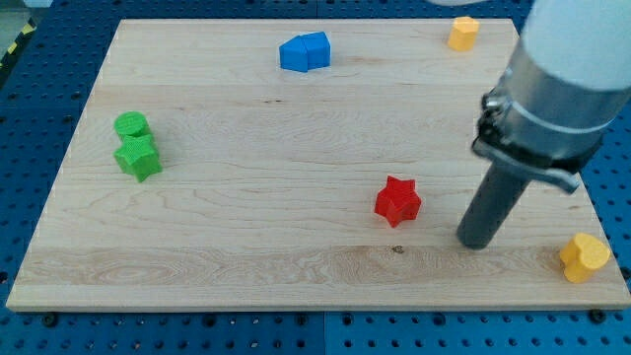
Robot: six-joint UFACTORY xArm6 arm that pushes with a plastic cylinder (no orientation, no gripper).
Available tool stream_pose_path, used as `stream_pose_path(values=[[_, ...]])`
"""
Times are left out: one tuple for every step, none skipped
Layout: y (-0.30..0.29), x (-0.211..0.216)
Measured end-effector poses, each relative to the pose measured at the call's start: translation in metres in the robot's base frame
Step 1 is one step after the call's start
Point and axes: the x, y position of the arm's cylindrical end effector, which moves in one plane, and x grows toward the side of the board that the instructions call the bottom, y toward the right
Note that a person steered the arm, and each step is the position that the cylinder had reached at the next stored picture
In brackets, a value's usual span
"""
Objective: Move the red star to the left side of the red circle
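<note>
Camera view. Pale wooden worktop point(296, 266) on a blue perforated base point(39, 79).

The arm comes in from the view's upper right: a grey-white body, a dark clamp, then the dark rod. My tip point(477, 243) rests on the wood in the lower right part of the board. No fingers on this arm, only the rod, and it has hold of nothing.

The red star point(397, 200) lies just to the view's left of my tip and slightly higher; a clear strip of wood shows between them, so they are near but not touching.

The red circle cannot be seen anywhere on the board.

Other blocks:
- Green circle point(131, 125) at the view's left, with a green star point(138, 157) directly below, touching it.
- Two blue blocks point(304, 52) pressed together near the top edge, shapes unclear.
- Yellow block point(462, 33) at the top right, roughly hexagonal.
- Yellow heart-like block point(585, 256) at the bottom right corner, right of my tip and well apart from it.
</note>
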Motion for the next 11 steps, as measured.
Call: stream_pose_path(values=[[-0.052, 0.006], [-0.070, -0.025], [-0.044, -0.060], [-0.025, -0.071], [-0.054, -0.055], [-0.098, -0.061], [-0.089, -0.091], [-0.047, -0.100], [-0.007, -0.102], [-0.006, -0.096], [-0.005, -0.088]])
